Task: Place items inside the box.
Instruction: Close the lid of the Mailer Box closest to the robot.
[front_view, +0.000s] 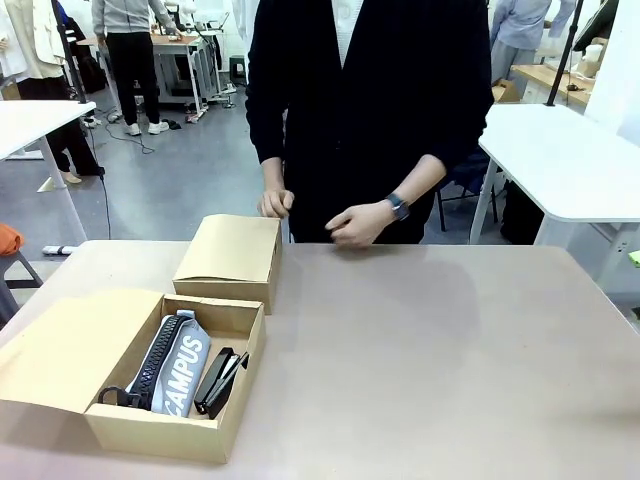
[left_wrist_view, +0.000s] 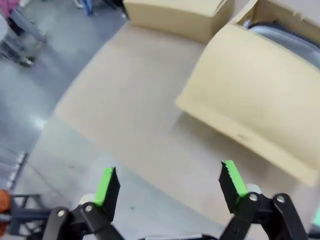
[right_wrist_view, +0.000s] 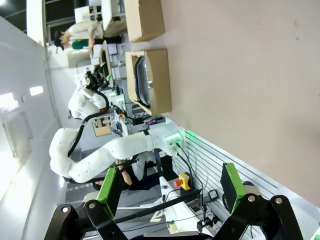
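Open box — holds grey pencil case and black stapler; left gripper and right gripper both agape, empty — packing seemingly done; lid closing likely next

Box flap cut at left edge; grey case part hidden.

Robotics lab / open workshop hall. Grey concrete floor, several white worktables w/ metal legs, cables trailing on floor. Far bench cluttered w/ equipment, people standing at it. Right wrist view: white robot arm on its base, slotted alu mounting plate at table edge, red e-stop button, wiring, lit green LED. Beige tabletop in foreground w/ cardboard boxes.
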